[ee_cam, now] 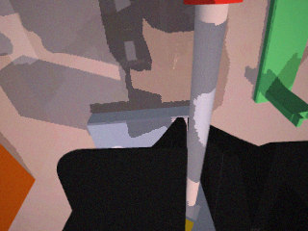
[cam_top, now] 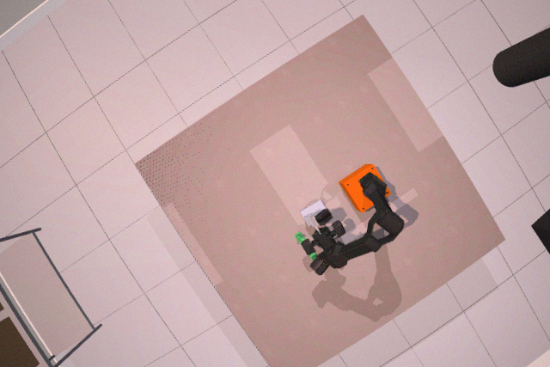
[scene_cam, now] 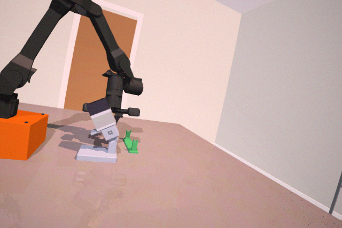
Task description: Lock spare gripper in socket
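Observation:
My gripper (ee_cam: pixel 185 123) (cam_top: pixel 318 235) is shut on the lock pin (ee_cam: pixel 208 63), a grey rod with a red head that runs straight up the wrist view between my black fingers. The grey mount (scene_cam: pixel 95 155) (cam_top: pixel 308 211) (ee_cam: pixel 120 132) stands on the floor, with the dark-topped spare gripper (scene_cam: pixel 101 115) (cam_top: pixel 323 215) sitting tilted in its socket (scene_cam: pixel 110 135). My gripper hangs just behind and beside the mount, near the green cradle (scene_cam: pixel 131 143) (cam_top: pixel 300 237) (ee_cam: pixel 284 58). In the exterior view the spare gripper hides my fingertips and the pin.
The arm's orange base block (cam_top: pixel 354 184) (scene_cam: pixel 19 134) (ee_cam: pixel 12 188) stands close beside the mount. A metal frame (cam_top: pixel 48 260) stands on the floor far to the left. A dark cylinder (cam_top: pixel 524 63) hangs at the right edge.

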Action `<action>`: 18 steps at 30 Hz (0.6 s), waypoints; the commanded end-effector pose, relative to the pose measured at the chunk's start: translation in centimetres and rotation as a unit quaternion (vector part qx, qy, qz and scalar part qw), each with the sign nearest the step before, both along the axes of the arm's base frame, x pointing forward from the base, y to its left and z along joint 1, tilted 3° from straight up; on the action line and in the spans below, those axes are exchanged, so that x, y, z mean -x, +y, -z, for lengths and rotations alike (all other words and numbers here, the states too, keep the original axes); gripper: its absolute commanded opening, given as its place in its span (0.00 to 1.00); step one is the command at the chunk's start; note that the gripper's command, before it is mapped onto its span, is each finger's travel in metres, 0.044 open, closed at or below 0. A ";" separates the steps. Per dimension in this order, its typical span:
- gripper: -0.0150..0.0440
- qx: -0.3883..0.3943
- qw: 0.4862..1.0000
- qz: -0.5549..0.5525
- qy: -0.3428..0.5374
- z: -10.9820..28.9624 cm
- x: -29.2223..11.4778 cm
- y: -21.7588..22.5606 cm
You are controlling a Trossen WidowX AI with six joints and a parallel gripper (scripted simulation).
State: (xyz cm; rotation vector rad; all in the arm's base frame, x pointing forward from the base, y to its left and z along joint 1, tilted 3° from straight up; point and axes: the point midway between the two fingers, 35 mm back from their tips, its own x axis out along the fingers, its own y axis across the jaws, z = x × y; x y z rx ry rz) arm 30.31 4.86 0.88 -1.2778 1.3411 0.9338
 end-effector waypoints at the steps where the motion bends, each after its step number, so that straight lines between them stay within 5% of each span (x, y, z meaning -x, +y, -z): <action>1: 0.25 0.003 1.000 -0.002 0.001 0.1 0.3 -0.4; 18: 0.25 0.003 1.000 -0.001 -0.002 0.2 0.3 -1.0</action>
